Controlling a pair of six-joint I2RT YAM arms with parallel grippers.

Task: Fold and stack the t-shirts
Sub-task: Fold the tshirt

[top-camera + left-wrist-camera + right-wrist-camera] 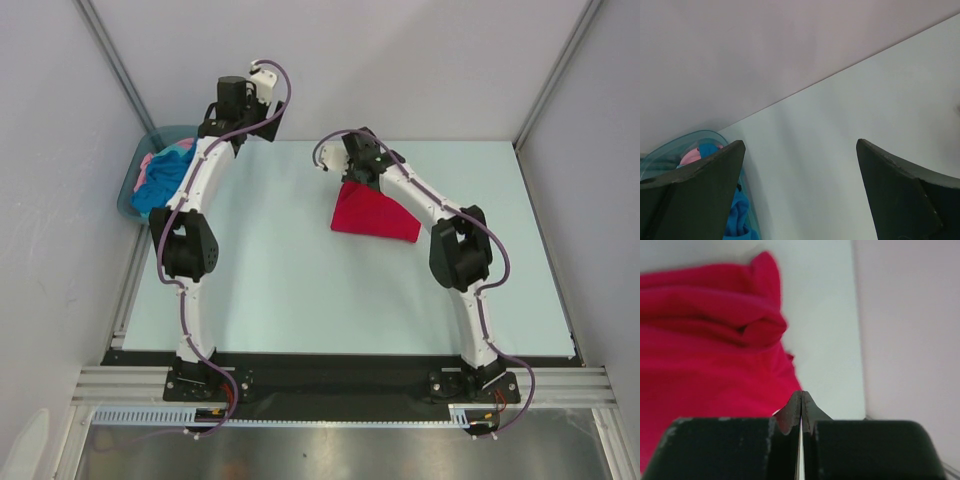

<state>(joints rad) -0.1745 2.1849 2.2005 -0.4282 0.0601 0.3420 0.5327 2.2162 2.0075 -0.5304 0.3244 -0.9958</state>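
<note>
Left arm (198, 178) covers part of the tub (130, 203) and turquoise t-shirt (155, 192).

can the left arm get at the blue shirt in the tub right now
Probably yes. The left gripper is open and empty beside the tub, and the blue t-shirt lies uncovered in it, with only the tub's wall to clear.
</note>
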